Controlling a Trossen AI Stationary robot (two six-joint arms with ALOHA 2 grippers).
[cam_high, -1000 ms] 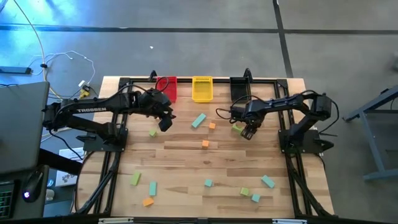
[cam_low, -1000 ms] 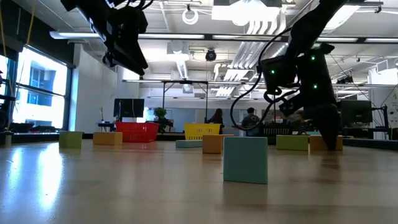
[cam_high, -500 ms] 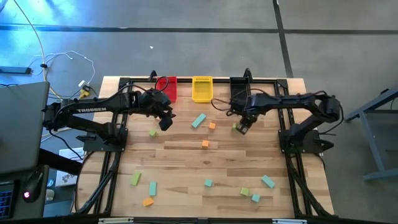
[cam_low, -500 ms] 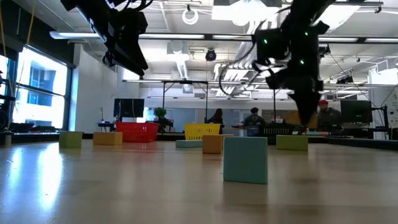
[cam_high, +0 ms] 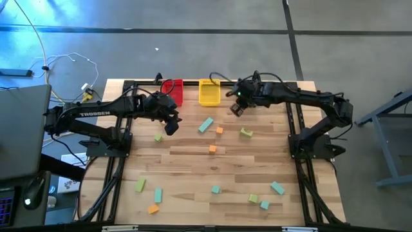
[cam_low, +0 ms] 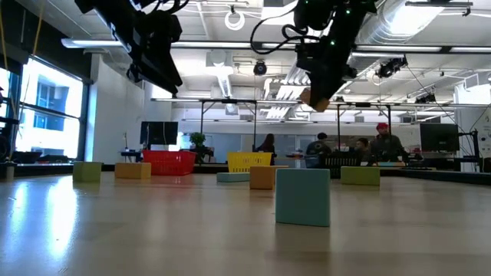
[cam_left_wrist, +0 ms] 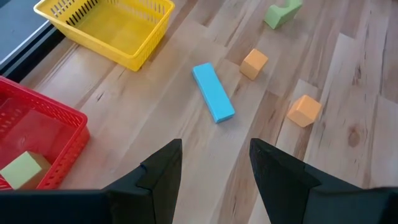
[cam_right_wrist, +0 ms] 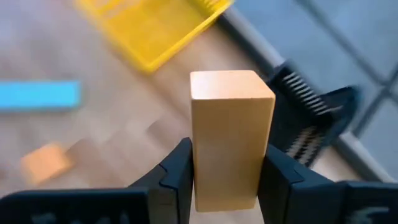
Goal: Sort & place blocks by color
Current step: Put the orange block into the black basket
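Observation:
The blocks lie scattered on the wooden table: a teal bar [cam_high: 205, 124], orange cubes [cam_high: 219, 130] [cam_high: 212, 149], yellow-green pieces [cam_high: 246, 132] [cam_high: 158, 137], and several more by the near edge. My right gripper [cam_high: 236, 108] hovers high near the yellow bin [cam_high: 209, 91] and the black bin [cam_high: 248, 90], shut on an orange bar block [cam_right_wrist: 231, 134]. My left gripper [cam_high: 170, 125] hangs open above the table beside the red bin [cam_high: 172, 90], touching nothing. In the left wrist view a yellow-green block [cam_left_wrist: 22, 168] lies inside the red bin. My right gripper pinches the orange bar block between its two fingers [cam_right_wrist: 177, 180], one on each long side face [cam_right_wrist: 199, 155]. The block's free end [cam_right_wrist: 230, 84] sticks out past the fingertips. It is lifted clear, high above the table, seen in the low view as the orange block [cam_low: 316, 98] below the gripper.
Red, yellow and black bins stand in a row at the table's far edge. The table's middle [cam_high: 193, 174] holds few blocks; a teal cube [cam_low: 303, 197] stands close to the low camera. People sit in the room beyond the table.
My right gripper has risen from beside the yellow-green piece right of the table's middle. It has moved toward the far edge and somewhat left, near the yellow and black bins, carrying the orange block up clear of the table. The yellow-green piece stayed in place.

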